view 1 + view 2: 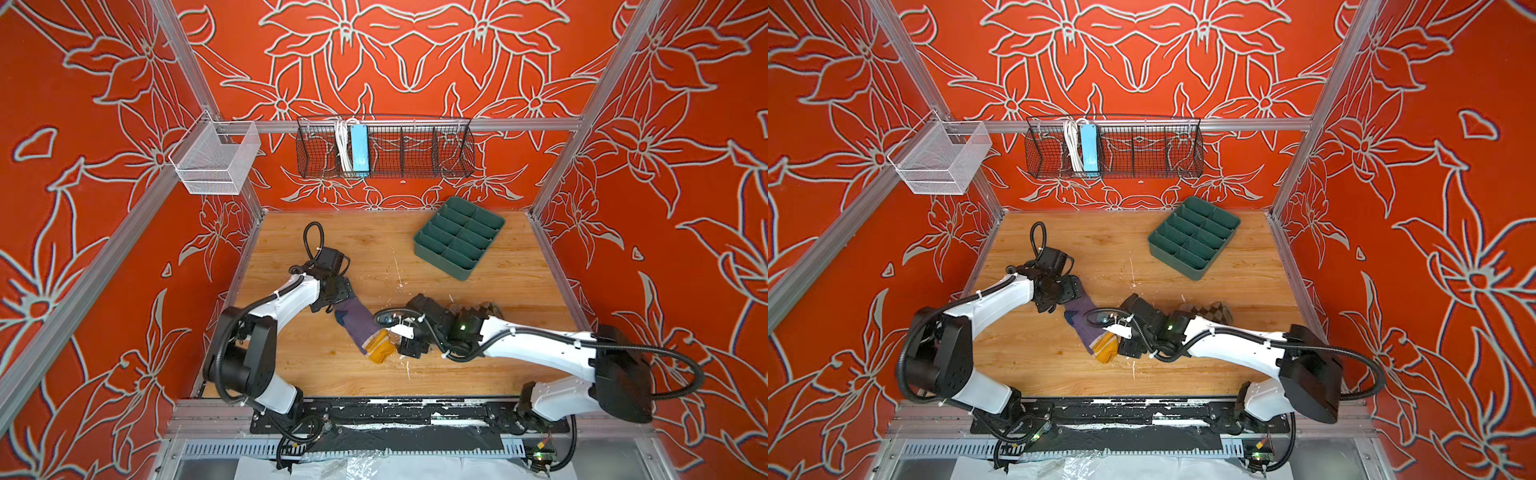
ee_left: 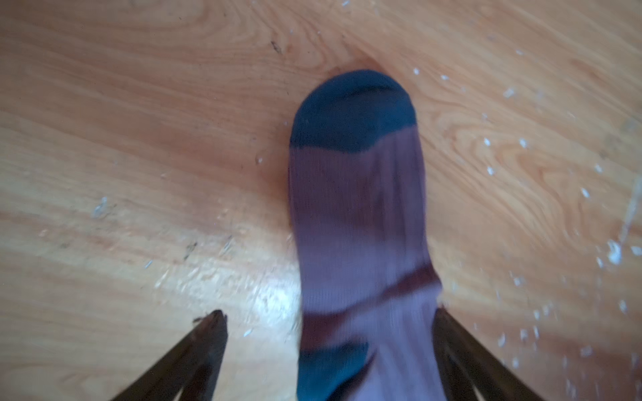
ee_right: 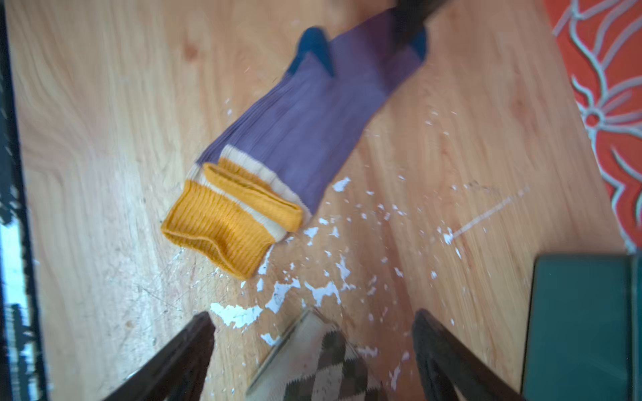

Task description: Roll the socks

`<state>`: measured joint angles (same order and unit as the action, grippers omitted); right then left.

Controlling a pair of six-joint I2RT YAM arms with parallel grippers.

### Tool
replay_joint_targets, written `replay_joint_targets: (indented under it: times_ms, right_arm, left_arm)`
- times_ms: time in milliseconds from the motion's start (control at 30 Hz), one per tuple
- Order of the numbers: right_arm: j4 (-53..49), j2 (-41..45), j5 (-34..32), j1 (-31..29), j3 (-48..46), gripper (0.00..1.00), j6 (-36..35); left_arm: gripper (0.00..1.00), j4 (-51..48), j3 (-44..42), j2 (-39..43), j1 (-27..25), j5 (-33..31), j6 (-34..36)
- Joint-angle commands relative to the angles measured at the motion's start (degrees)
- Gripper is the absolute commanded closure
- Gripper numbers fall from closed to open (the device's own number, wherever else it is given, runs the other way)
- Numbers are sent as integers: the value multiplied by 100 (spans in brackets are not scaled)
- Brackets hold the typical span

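A purple sock (image 1: 360,325) lies slanted on the wooden table (image 1: 291,365), its mustard-yellow cuff (image 1: 380,350) folded over and towards the front. My left gripper (image 2: 328,330) hangs open over its foot. The dark blue heel (image 2: 330,368) lies between the fingers, and the sock's edge lies below one finger (image 2: 451,343). The dark blue toe (image 2: 352,111) lies beyond. The beige-and-brown argyle sock (image 1: 478,309) is mostly hidden under my right arm. My right gripper (image 3: 314,326) stands open above that sock's cuff end (image 3: 323,364), a short way from the mustard cuff (image 3: 222,225).
A green compartment tray (image 1: 459,237) sits at the back right of the table and shows beside my right gripper as a green compartment tray (image 3: 580,326). A black wire basket (image 1: 384,147) and a white mesh basket (image 1: 216,160) hang on the frame. White flecks (image 3: 312,291) dot the wood.
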<state>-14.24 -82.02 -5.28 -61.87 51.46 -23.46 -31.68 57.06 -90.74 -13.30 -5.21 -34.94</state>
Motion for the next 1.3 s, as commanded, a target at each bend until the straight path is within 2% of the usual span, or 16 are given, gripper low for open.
replay_joint_targets:
  times_ms: [0,133,167,267,433,633,767,900,1033,1167,1267]
  right_arm:
    - [512,-12,-661,-165,46,9,-511]
    - [1170,285,-877,-238,-417,7,-466]
    - [1237,399,-870,-238,-504,2,-475]
    - [1125,688,-868,-229,-561,2,-449]
    - [1481,1197,-1133,-208,-895,2,-356]
    - [1442,2002,-1113,89,-1223,2,184]
    - [1283,2530,-1108,148,-1453,2,305]
    - [921,2958,-873,149,-1489,2,424]
    - [799,3012,-425,149,-1608,2,73]
    - [795,2561,229,123,-1735,3,-574]
    - [1173,2040,363,113,-1694,3,-541]
  left_arm:
    - [16,-114,332,-375,-58,-203,-324]
    - [21,-307,686,-1103,-59,-373,-501]
    - [23,-328,763,-1281,-59,-328,-484]
    - [24,-198,845,-1666,-93,-134,-546]
    - [24,53,1195,-2108,-481,1,-569]
    - [24,-23,2497,-2951,-1051,282,-299]
    - [19,-248,3212,-3142,-1127,396,-277]
    - [15,-314,3348,-2573,-1020,549,69]
    - [13,-374,3127,-1431,-930,697,853]
    - [10,-286,2374,160,-911,575,1993]
    - [9,35,1391,1349,-911,470,2887]
